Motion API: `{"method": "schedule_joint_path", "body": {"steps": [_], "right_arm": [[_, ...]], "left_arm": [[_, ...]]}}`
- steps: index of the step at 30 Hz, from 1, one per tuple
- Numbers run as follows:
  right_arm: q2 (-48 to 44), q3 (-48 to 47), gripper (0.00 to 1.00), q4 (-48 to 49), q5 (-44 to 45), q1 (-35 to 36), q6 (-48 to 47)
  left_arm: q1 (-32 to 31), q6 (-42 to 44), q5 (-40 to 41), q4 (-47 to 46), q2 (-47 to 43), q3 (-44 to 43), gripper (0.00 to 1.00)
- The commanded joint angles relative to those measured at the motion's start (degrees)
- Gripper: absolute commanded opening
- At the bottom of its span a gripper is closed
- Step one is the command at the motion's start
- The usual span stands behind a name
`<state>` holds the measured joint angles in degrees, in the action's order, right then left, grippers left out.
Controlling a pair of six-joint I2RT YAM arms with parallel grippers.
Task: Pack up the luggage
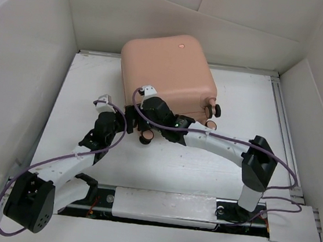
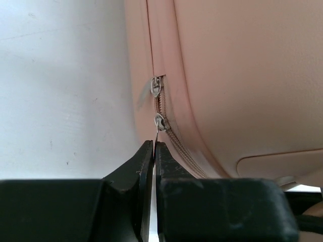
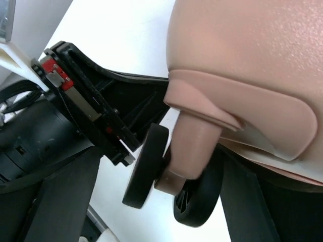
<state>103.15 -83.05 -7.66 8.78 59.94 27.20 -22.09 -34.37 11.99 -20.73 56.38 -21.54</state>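
White table [image 1: 245, 107]; left jaws pinch zipper pull [image 2: 157, 135].

The luggage [image 1: 169, 75] is plain peach-pink all over, with no pattern, and its zipper tape [image 2: 176, 143] matches the shell. The lower zipper pull [image 2: 160, 122] is silver-grey. The wheels [image 3: 146, 169] are black on peach-pink stems. The counter [image 1: 214, 168] is white and faintly scuffed, and the walls [image 1: 21, 70] around it are off-white. The left gripper [image 2: 154, 147] is black. The left arm [image 1: 62, 171] and right arm [image 1: 223, 144] are white with black joints and carry purple cables [image 1: 22, 169]. A small red tab [image 3: 50, 68] shows on black hardware left of the wheels.
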Motion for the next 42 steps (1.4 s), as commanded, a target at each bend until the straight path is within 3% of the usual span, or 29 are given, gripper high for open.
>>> {"method": "schedule_joint_path", "body": {"steps": [1,5,6,10,19,25,26,27,29,30,31,34,42], "right_arm": [[2.49,-5.97,0.94,2.22,8.42,0.09,3.03],[3.11,-4.95,0.53,-0.43,15.37,0.09,5.32],[3.11,-4.32,0.29,-0.43,16.61,0.09,5.32],[0.74,-1.60,0.01,-4.29,22.42,0.09,6.02],[-12.60,13.42,0.00,-3.68,25.85,0.09,1.46],[-20.35,18.53,0.00,-2.89,24.11,-1.06,-1.17],[-21.23,19.23,0.01,-1.75,22.44,-1.06,-2.32],[-22.54,19.24,0.10,-1.74,21.29,-1.06,-2.94],[-23.60,17.41,0.38,-4.10,22.68,-0.35,-3.65],[-25.27,16.87,0.63,-7.07,23.65,-0.35,-4.17],[-26.33,16.86,0.71,-8.50,24.96,-0.35,-5.13],[-30.97,14.32,0.84,-14.19,26.03,-3.68,-7.94],[-32.93,11.85,0.95,-20.90,18.68,-25.28,-17.87]], "left_arm": [[-0.59,0.80,-1.44,-0.71,-1.89,0.62,0.00],[-0.59,1.32,-1.44,0.51,-3.64,0.62,0.00],[-0.59,1.32,-1.44,0.52,-3.65,0.62,0.00],[-0.59,1.32,-0.91,1.13,-3.65,0.62,0.00],[-0.59,1.32,-0.91,1.66,-5.22,0.62,0.00],[-0.59,0.80,-2.40,1.66,-5.75,1.76,0.00],[-0.59,0.80,-3.02,1.66,-5.75,1.76,0.00],[-0.59,0.80,-3.02,0.96,-5.75,1.76,0.00],[-0.59,0.80,-3.64,0.96,-5.05,1.76,0.00],[-0.59,0.80,-3.64,0.96,-4.44,1.76,0.00],[-0.59,0.80,-3.12,1.48,-4.44,1.76,0.00],[-0.59,1.32,-3.11,1.48,-4.44,1.76,0.00],[-0.59,1.85,-3.11,1.48,-4.96,1.24,0.00]]}}
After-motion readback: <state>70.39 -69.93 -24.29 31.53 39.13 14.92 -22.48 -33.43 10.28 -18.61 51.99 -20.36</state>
